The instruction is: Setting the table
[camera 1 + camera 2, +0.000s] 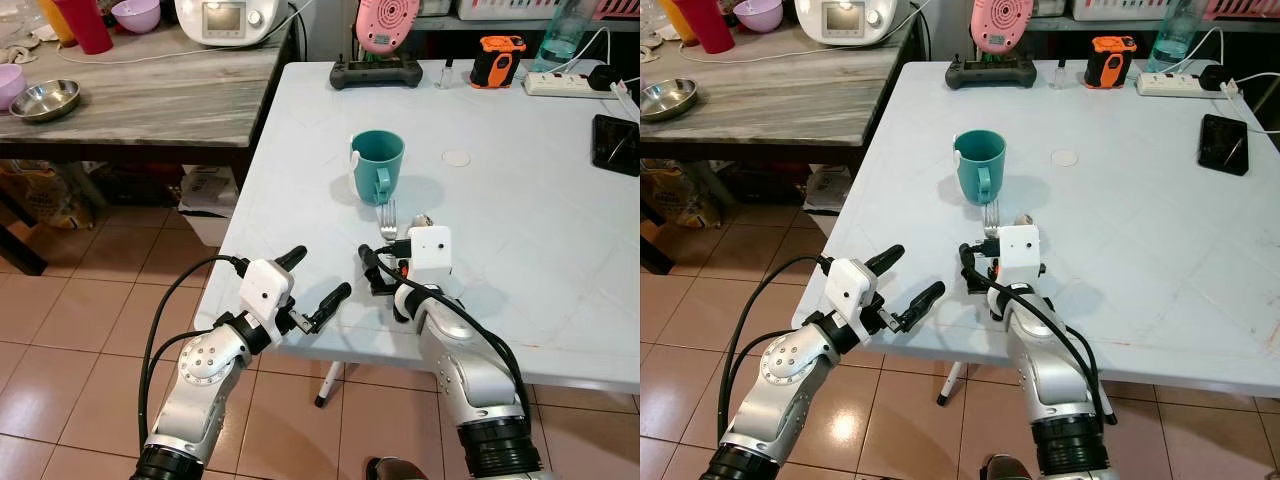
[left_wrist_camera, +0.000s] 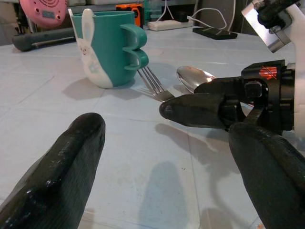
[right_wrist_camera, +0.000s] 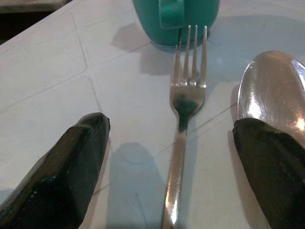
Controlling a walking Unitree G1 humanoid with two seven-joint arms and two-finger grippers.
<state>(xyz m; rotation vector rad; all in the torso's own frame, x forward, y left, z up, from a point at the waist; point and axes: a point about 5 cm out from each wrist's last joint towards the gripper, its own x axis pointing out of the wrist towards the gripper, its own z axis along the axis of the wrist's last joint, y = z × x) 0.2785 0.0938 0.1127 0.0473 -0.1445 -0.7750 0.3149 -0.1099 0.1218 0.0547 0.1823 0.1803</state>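
A teal mug [image 1: 377, 165] with a white rabbit on its side stands on the white table [image 1: 540, 230], handle toward me. Just in front of it lie a steel fork [image 1: 388, 218] and a spoon [image 3: 271, 90], side by side, tines and bowl toward the mug. My right gripper [image 1: 385, 268] rests low over their handles. It is open, and the fork [image 3: 183, 119] lies between its fingers [image 3: 76, 162]. My left gripper [image 1: 315, 278] hovers open at the table's front left edge, pointing at the right gripper and empty.
Along the table's far edge are a black controller [image 1: 376, 72], a pink device [image 1: 387, 22], an orange gadget [image 1: 497, 60] and a power strip [image 1: 560, 83]. A phone [image 1: 615, 145] lies at right. A wooden side table [image 1: 150, 100] with a steel bowl [image 1: 45, 98] stands left.
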